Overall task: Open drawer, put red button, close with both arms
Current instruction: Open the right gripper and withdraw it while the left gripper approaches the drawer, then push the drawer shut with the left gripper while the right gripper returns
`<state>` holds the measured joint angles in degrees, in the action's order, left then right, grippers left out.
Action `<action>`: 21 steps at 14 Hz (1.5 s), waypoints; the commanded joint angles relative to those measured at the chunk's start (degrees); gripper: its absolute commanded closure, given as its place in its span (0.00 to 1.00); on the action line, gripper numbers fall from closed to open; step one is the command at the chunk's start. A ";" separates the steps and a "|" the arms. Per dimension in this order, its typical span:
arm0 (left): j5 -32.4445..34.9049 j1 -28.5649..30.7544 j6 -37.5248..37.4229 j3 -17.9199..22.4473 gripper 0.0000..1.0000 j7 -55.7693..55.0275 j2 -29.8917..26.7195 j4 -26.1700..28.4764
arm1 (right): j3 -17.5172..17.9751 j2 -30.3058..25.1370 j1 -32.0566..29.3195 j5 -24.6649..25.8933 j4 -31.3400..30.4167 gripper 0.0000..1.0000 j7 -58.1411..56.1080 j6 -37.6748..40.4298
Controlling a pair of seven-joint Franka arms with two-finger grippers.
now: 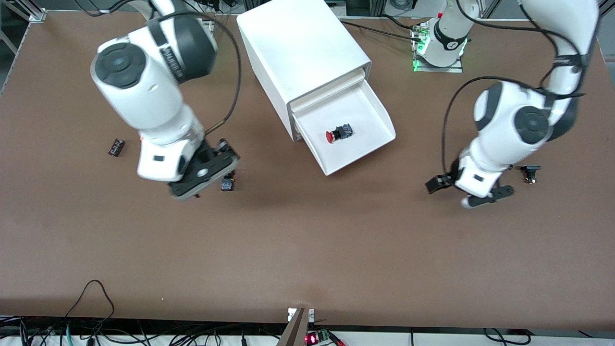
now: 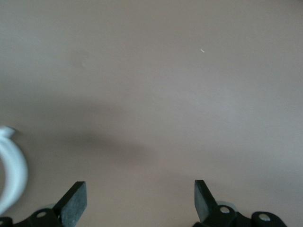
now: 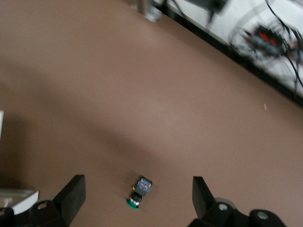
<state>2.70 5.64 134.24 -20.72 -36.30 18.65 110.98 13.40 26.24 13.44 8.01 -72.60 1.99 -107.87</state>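
Observation:
The white cabinet (image 1: 302, 53) stands mid-table, and its lowest drawer (image 1: 375, 113) is pulled open toward the front camera. The red button (image 1: 338, 133) lies on its side in the drawer. My right gripper (image 1: 202, 174) hangs open and empty over the table toward the right arm's end, above a green-capped button (image 1: 227, 184). In the right wrist view that button (image 3: 138, 192) lies between my open right gripper's (image 3: 137, 182) fingers, lower down. My left gripper (image 1: 468, 191) is open and empty over bare table toward the left arm's end; the left wrist view shows the left gripper (image 2: 138, 191) over table only.
A small black part (image 1: 116, 147) lies toward the right arm's end. Another black part (image 1: 530, 172) lies beside the left arm's hand. A white curved piece (image 2: 12, 170) shows at the edge of the left wrist view. The table edge with cables (image 3: 265, 38) shows in the right wrist view.

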 commanded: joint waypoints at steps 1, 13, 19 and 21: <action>1.16 -4.30 6.02 -0.11 0.00 -8.33 1.38 4.06 | 0.84 -5.05 -3.41 0.51 -7.28 0.00 19.22 2.04; 1.16 -8.28 4.02 -14.69 0.00 -13.10 -3.35 14.26 | -13.67 -14.64 -14.93 -2.99 -12.82 0.00 2.87 10.24; 1.16 -8.28 3.66 -20.33 0.00 -13.10 -3.70 16.72 | -13.67 -21.04 -15.11 -3.44 -19.42 0.00 0.03 12.94; 1.16 -8.28 3.66 -20.42 0.00 -13.10 -3.70 16.81 | -13.32 -23.85 -15.03 -3.36 -23.01 0.00 0.11 10.85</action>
<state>2.71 -3.09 138.60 -40.70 -48.82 16.75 126.53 -0.48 7.29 -1.36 5.41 -90.06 3.16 -95.58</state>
